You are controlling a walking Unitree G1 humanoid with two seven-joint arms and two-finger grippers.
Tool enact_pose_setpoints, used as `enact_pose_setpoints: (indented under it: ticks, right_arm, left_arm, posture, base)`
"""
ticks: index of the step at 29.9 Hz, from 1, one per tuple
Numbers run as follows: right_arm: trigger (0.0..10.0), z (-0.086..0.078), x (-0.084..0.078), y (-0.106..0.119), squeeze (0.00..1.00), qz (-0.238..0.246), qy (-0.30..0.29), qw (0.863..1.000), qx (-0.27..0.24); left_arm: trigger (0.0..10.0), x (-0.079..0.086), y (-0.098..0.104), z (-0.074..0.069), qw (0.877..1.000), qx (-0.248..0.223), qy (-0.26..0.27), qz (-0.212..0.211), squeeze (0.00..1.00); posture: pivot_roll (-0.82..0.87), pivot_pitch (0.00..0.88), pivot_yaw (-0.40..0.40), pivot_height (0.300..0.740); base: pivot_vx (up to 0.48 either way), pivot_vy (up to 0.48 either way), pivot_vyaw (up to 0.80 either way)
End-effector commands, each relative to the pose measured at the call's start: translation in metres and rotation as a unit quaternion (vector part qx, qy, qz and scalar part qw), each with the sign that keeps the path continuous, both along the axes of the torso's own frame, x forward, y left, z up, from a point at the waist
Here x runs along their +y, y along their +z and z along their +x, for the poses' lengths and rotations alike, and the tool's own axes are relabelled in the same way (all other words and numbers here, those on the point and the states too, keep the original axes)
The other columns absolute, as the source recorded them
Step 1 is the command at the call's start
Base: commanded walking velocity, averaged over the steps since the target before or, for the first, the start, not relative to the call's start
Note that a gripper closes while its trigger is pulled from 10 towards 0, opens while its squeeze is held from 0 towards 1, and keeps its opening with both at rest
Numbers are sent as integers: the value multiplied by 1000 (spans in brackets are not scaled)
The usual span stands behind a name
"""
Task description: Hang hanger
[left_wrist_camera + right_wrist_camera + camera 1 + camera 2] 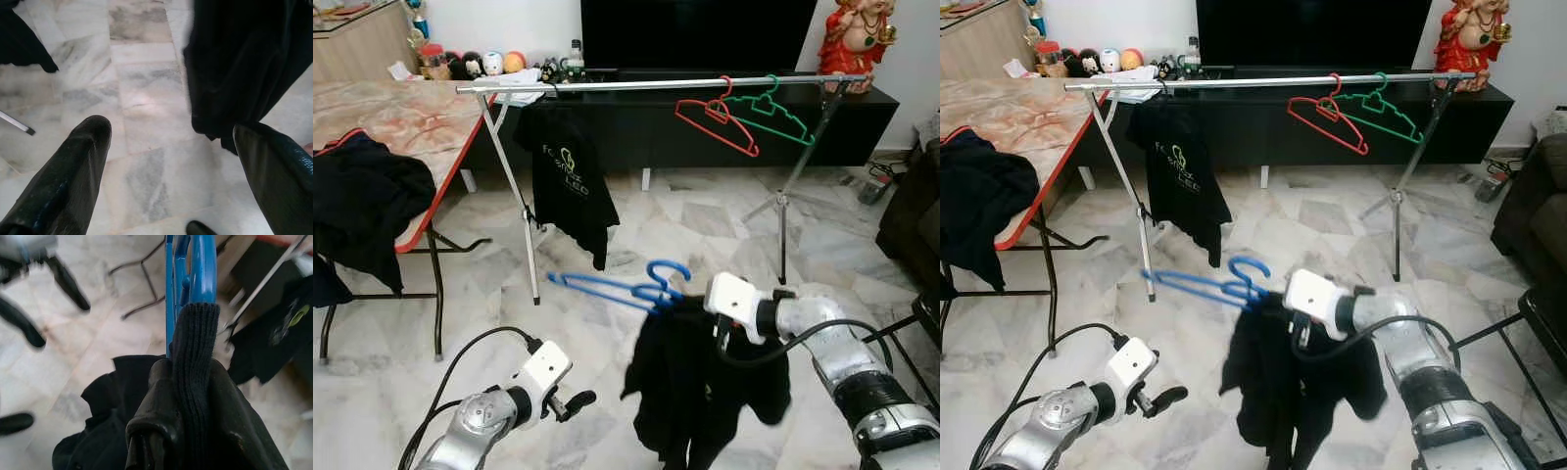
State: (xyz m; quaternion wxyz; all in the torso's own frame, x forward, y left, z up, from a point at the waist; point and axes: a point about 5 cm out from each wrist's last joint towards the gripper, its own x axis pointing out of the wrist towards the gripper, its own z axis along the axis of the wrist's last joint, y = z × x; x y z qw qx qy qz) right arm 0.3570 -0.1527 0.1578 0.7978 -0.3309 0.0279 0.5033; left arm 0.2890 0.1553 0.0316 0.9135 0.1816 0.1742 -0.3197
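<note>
— Where's the right gripper (pixel 188 396)?

— Clamped on the ribbed black collar and the blue hanger (pixel 625 287), high above the marble floor (pixel 695 220). The black garment (pixel 700 392) droops limp beneath, half off the plastic frame.

— And the left gripper (pixel 576 403)?

— Low down, its glossy fingers (pixel 68 171) spread wide, holding nothing.

— Beyond them?

— A thin metal rail (pixel 646 85) carrying a black T-shirt (pixel 566 181), a red hanger (pixel 715 119) and a green hanger (pixel 771 110).

Blue plastic hanger (pixel 626 287) sits up in the air, tilted with its hook facing the rail (pixel 656 84), a black garment (pixel 700 387) draped off it, ribbed collar bunched at the neck.
</note>
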Motion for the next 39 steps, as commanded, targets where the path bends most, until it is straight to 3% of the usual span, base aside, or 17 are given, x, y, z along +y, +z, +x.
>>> enact_pose_setpoints:
  ticks: [1,6,11,20,30,31,32,39]
  right_arm:
    - [0,3,6,18,0,24,4,999,-31]
    - [0,-3,28,33,0,51,30,997,-50]
    - [0,-13,37,38,0,52,56,996,-51]
    - [0,-21,43,43,0,49,72,995,-53]
    - [0,-28,50,51,0,51,84,994,-57]
    - [0,-28,51,52,0,52,85,993,-58]
    - [0,-29,52,54,0,53,86,993,-59]
    - [0,-34,60,65,0,63,99,991,-71]
  left_arm:
    - [10000,-2,-4,-1,1000,3,-5,10,0]
    - [10000,-12,-1,9,1000,-12,12,-10,0]
    - [10000,-14,3,18,999,-37,31,-1,0]
    - [10000,-1,9,29,990,-77,121,15,0]
    - [10000,-5,5,28,991,-60,120,-10,0]
    - [8588,-6,5,28,991,-61,120,-13,0]
    - [78,-8,5,28,991,-62,116,-14,0]
    - [0,-11,3,27,993,-55,106,-13,0]
  posture:
    - [-22,92,8,740]
    - [-28,93,9,740]
    - [-28,92,11,740]
    - [-38,78,12,740]
    - [-37,65,13,740]
    - [-40,62,14,740]
    - [-40,62,14,740]
    - [-42,62,16,740]
  base:
    - [0,0,0]
    - [0,0,0]
    - [0,0,0]
    - [0,0,0]
    - [0,0,0]
    - [0,0,0]
    - [0,0,0]
    - [0,0,0]
